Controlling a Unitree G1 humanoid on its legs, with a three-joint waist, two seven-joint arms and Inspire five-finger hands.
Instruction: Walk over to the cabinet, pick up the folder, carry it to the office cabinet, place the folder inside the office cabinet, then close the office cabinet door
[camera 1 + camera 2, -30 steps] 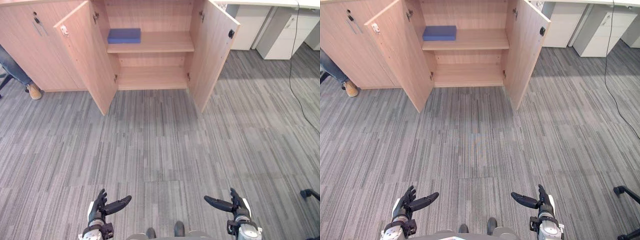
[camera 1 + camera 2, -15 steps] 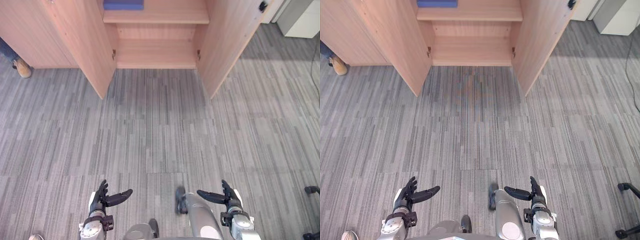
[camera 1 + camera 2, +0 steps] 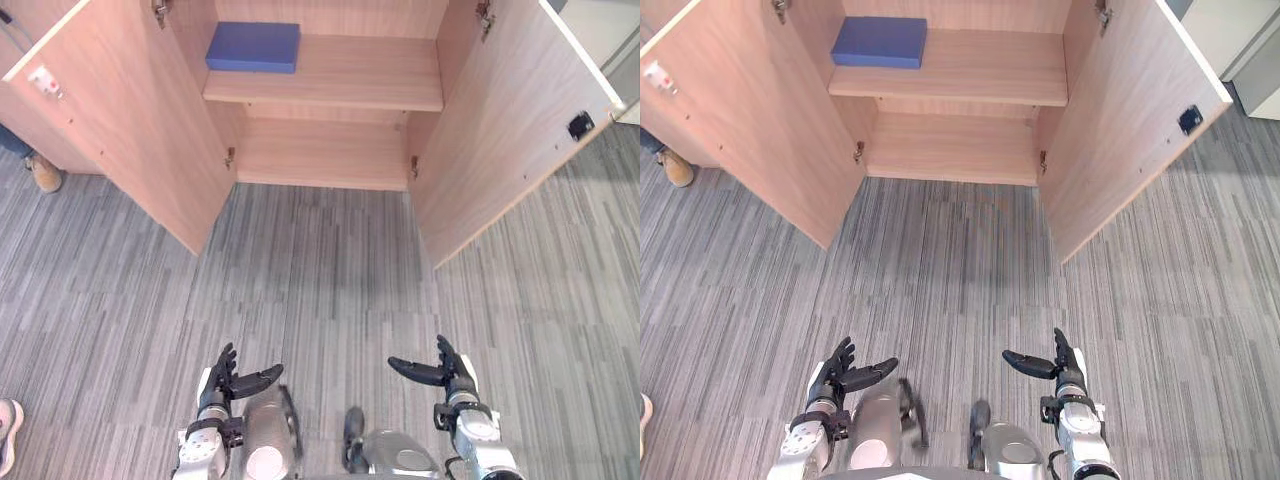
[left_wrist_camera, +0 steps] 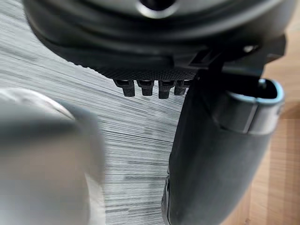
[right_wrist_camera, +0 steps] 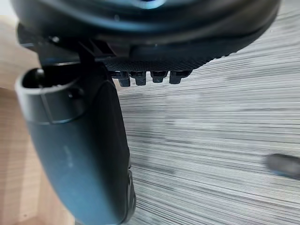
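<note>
Left robot hand [image 3: 220,383]: low over the carpet [image 3: 330,280], fingers spread wide, holding nothing.
Folder [image 3: 253,46]: blue, lying flat at the left end of the upper shelf [image 3: 370,85], well apart from both hands.
Cabinet [image 3: 330,155]: standing open.
Right robot hand [image 3: 450,373]: low over the carpet, spread wide, empty.

Setting: office. Grey striped carpet tiles [image 3: 320,290] are lying beneath the left hand [image 3: 218,388] and right hand [image 3: 452,380]. A wood-laminate cabinet [image 3: 330,155] is standing open well ahead of both. A pale furniture unit [image 3: 1225,30] is showing far beyond the right hand.
</note>
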